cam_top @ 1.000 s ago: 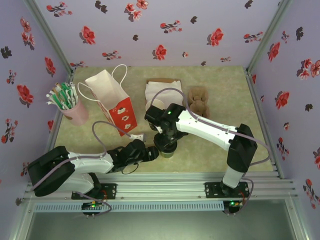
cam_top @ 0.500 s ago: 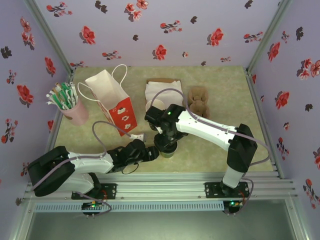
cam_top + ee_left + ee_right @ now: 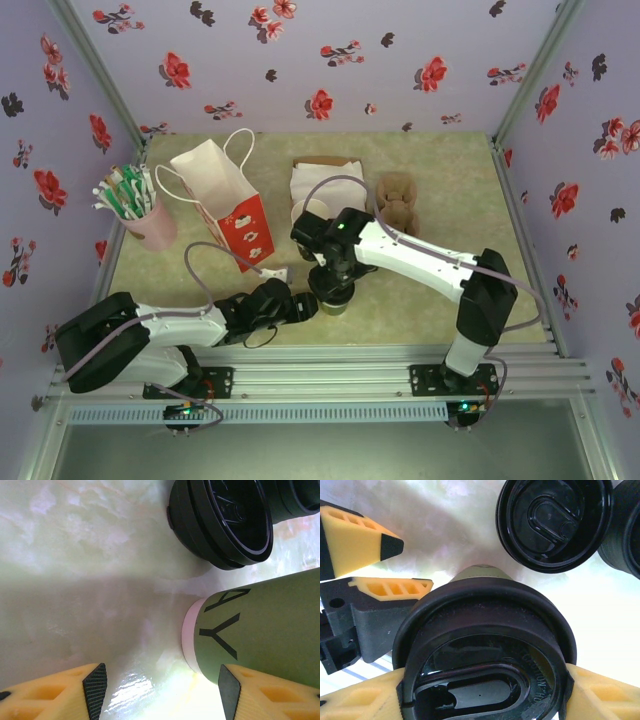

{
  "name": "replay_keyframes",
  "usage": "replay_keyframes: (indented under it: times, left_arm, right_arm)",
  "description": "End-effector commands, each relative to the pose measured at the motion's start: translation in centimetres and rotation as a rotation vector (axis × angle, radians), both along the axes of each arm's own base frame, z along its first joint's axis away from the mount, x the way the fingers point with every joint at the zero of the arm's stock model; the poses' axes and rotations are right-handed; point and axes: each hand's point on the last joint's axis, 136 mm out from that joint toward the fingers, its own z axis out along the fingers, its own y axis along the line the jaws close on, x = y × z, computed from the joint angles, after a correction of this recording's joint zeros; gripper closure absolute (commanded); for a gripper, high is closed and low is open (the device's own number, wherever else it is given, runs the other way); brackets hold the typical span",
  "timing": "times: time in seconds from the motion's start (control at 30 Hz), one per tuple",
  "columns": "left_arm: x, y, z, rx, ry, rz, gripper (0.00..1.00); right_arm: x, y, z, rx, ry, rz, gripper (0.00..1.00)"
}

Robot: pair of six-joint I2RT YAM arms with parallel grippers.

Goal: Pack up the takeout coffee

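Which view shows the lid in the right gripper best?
Right wrist view: the lid sits large in the frame, clamped in the right gripper, over the green cup. Top external has it as a small dark shape beneath the arm's wrist. Left wrist gives the cup's wall and spare lids instead.

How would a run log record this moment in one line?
right gripper: shut on round black plastic lid, over olive-green paper cup | left gripper: open, at cup base
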Motion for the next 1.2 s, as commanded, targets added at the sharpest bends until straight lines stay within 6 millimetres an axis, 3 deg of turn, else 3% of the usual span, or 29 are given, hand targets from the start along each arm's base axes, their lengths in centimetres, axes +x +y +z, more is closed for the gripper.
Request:
replay_keyframes:
  times: [0.0,0.4,1.17]
  left_arm:
    - [0.5,-0.5,1.0,-0.025,-0.023,0.001,0.37]
    - [0.5,-0.4,1.3,-0.025,-0.031,0.001,0.38]
    - [0.9,-1.1,1.0,-0.006,-0.032,-0.010,0.38]
  right_arm:
    - [0.3,-0.9,1.9,0.031,-0.045,-0.039,0.35]
    - [0.4,-1.5,0.4,0.075,-0.003,-0.085,0.35]
    - [-0.4,-0.1,-1.0,0.082,0.054,-0.052,0.36]
